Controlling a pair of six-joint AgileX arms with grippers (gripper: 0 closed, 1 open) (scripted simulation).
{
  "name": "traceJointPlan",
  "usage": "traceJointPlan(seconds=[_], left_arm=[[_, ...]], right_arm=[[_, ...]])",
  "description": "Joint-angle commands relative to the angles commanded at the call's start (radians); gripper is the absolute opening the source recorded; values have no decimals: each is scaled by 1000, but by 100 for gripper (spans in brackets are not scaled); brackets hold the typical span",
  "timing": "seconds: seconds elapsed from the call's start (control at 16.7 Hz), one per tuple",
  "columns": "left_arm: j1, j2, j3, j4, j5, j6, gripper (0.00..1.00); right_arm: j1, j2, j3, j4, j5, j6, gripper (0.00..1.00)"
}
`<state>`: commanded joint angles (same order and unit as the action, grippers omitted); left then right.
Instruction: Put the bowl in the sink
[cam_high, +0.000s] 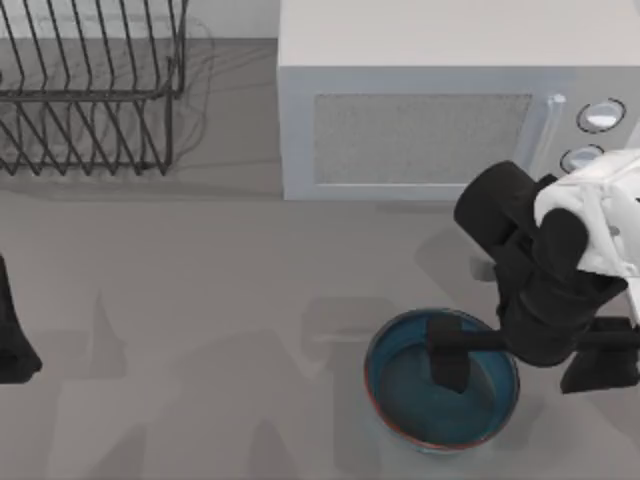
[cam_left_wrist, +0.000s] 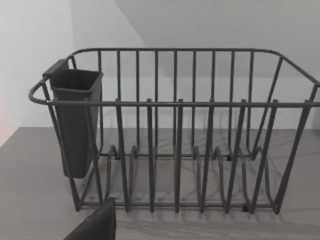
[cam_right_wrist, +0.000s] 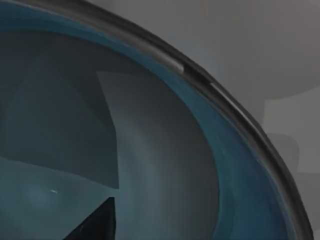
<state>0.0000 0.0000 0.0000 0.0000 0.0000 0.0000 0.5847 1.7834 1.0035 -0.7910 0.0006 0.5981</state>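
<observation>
**Right gripper straddling bowl rim**

Bowl (cam_high: 442, 400) on table (cam_high: 200, 300), front right, below microwave (cam_high: 420, 100); no sink seen. Right gripper (cam_high: 520, 362) low over rim, probably for an edge grip. Spread: one finger (cam_high: 450, 365) inside, other outside; contact unclear. Left gripper (cam_high: 12, 345) parked at left edge, facing rack (cam_left_wrist: 175, 130).

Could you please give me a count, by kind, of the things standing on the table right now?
Bowl: 1
Microwave: 1
Wire dish rack: 1
Total: 3
The right gripper reaches across the bowl's right rim, one finger over the inside and one outside; the left gripper sits parked at the table's left edge.
</observation>
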Motion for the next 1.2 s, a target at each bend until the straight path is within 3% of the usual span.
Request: traceJointPlan(seconds=[0.06,0.84,1.2], left_arm=[[0,0,0,0,0,0,100],[0,0,0,0,0,0,100],[0,0,0,0,0,0,100]], right_arm=[[0,0,0,0,0,0,100],[0,0,0,0,0,0,2],[0,0,0,0,0,0,0]])
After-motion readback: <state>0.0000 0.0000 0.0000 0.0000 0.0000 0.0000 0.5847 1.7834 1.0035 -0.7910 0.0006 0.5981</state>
